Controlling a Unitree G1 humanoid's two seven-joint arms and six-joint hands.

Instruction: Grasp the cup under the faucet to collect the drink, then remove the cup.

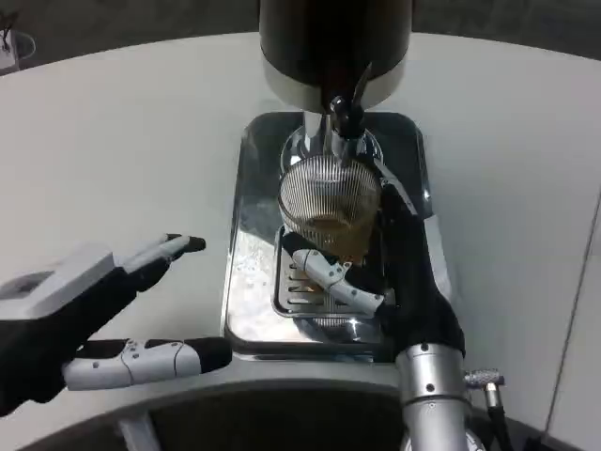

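Observation:
A ribbed clear glass cup (329, 209) stands on the drip grate under the shiny metal faucet (346, 115) of a dark drink dispenser (333, 42). Amber liquid sits in the cup's lower part. My right hand (394, 272) wraps around the cup from the right and front, its fingers (329, 272) curled across the cup's base. My left hand (103, 319) hovers over the table at the lower left, fingers spread apart and holding nothing.
A shiny steel drip tray (246, 282) with a slotted grate (300, 299) lies below the dispenser. White round table (122, 150) spreads to the left and right. The table's near edge curves along the bottom of the picture.

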